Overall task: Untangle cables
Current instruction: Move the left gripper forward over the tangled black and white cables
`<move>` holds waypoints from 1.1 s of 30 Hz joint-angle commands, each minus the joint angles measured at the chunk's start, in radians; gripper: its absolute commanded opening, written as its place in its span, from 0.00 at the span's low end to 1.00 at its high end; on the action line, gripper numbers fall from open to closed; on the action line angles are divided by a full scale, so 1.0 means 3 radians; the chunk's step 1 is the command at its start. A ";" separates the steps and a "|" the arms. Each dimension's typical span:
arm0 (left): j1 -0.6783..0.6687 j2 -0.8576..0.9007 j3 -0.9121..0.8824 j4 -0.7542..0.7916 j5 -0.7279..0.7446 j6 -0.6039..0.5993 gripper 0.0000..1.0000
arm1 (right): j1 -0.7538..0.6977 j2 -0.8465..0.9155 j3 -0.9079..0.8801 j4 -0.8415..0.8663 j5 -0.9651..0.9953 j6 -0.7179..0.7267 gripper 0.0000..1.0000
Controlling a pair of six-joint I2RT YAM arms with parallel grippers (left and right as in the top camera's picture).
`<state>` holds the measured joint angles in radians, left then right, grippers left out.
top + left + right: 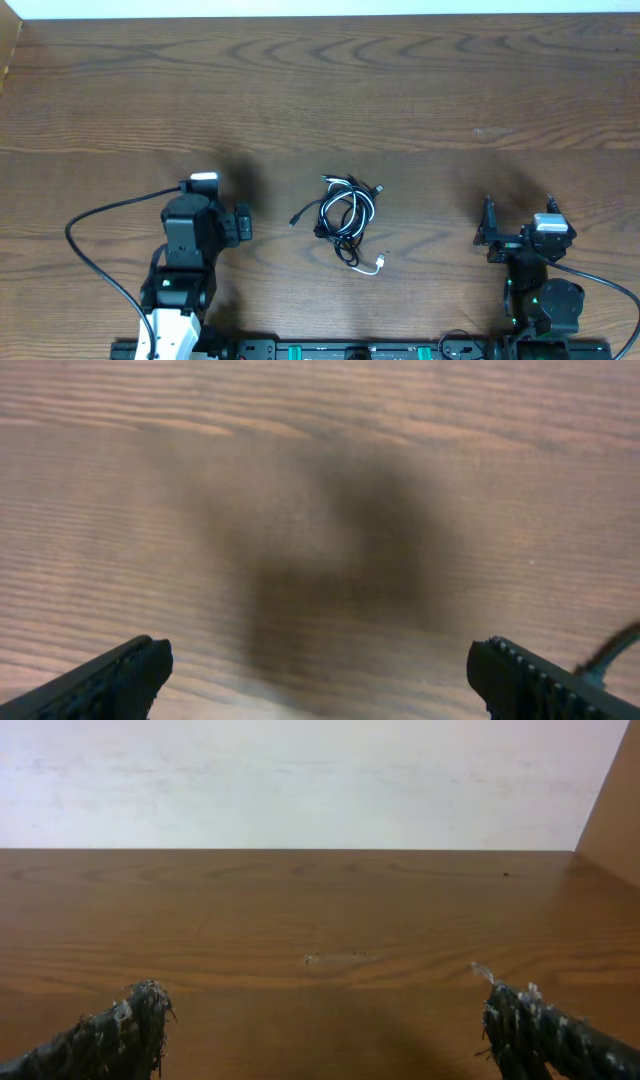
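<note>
At the middle of the table (pixel 400 80), somewhat nearer the near edge than the far one: the cables (pixel 345 222), bunched in one small knot. Mostly black loops, with one white cable (pixel 378 264) woven through them. Lie flat on the wood, loops crossing over one another. Out of the knot toward the left edge, a short black end with a plug (pixel 296 218); toward the near edge, the loose white end with its own plug.

Well apart from the knot, toward the left edge: the left gripper (pixel 320 665), pointed down at bare wood. Spread wide, with nothing between the two black fingers (pixel 110 680). Beneath it, a dark blurred shadow (pixel 340 560) on the grain. At the right border of that wrist view, a thin black curve (pixel 615 648), possibly a cord, though too little of it shows to tell which.

Well apart toward the right edge: the right gripper (pixel 322 1010), aimed level across the table at the far edge and the pale wall (pixel 300 780). Also spread wide, holding nothing; rough, flecked padding on the fingertips (pixel 130 1025).

From the left arm (pixel 190 240), a thick black wire (pixel 90 240) looping out toward the left edge; from the right arm (pixel 545 300), another (pixel 600 285) bending toward the right edge. Along the near edge, a dark rail (pixel 350 352) with small green parts.
</note>
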<state>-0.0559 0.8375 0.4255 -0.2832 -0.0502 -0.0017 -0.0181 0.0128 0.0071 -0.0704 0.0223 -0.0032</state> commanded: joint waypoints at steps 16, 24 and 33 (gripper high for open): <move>0.0017 0.1147 0.0702 -0.0362 0.0434 0.0108 1.00 | -0.0003 -0.0024 -0.0005 -0.0015 -0.0009 0.0057 0.99; 0.0014 0.1512 0.0908 -0.0498 0.0468 0.0118 1.00 | -0.0003 -0.0024 -0.0005 -0.0015 -0.0008 0.0057 0.99; 0.0014 0.1550 0.0921 -0.0404 0.0495 0.0111 1.00 | -0.0003 -0.0024 -0.0005 -0.0015 -0.0009 0.0057 0.99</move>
<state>-0.0559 1.3003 0.6743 -0.4126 0.0845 0.0238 -0.0181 0.0128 0.0071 -0.0704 0.0219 -0.0032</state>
